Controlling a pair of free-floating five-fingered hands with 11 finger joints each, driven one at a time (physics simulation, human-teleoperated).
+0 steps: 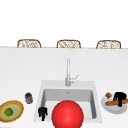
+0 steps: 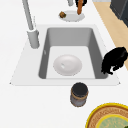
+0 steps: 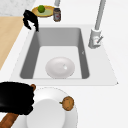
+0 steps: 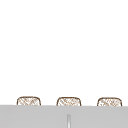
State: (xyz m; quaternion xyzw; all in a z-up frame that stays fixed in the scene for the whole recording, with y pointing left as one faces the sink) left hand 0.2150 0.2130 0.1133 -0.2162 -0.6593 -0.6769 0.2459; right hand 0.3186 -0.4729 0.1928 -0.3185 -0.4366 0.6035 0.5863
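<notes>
Right robot hand [image 1: 119, 97] is sitting over the white plate [image 1: 107, 106] on the tabletop [image 1: 20, 70], right of the sink [image 1: 93, 86], fingers curling round a brown rolling-pin-like stick [image 1: 111, 102] and gripping it. Stick's long axis is running roughly left-right in front view, lying across the plate, one end pointing twd the sink, other end poking past the plate's outer rim. In right side view the same robot hand [image 3: 16, 101] is covering most of the stick [image 3: 8, 120]; a small brown nut-like item [image 3: 67, 103] is resting on the plate [image 3: 72, 117] just beside it, apart from the stick.

Left robot hand [image 1: 42, 112] is hovering at the sink's front-left corner, fingers curling down, holding nothing. Left side view is showing it [image 2: 114, 60] hanging over the sink rim.

Red sphere [image 1: 67, 114] is partly blocking the basin in front view; from the sides a white [image 2: 67, 65] bowl is showing in the basin. Dark jar [image 1: 28, 98] is standing left of the sink, near a woven plate [image 1: 17, 106] w/ a green fruit [image 1: 9, 111]. Faucet [image 1: 68, 72] is standing behind the basin. No readable labels or writing on anything.
</notes>
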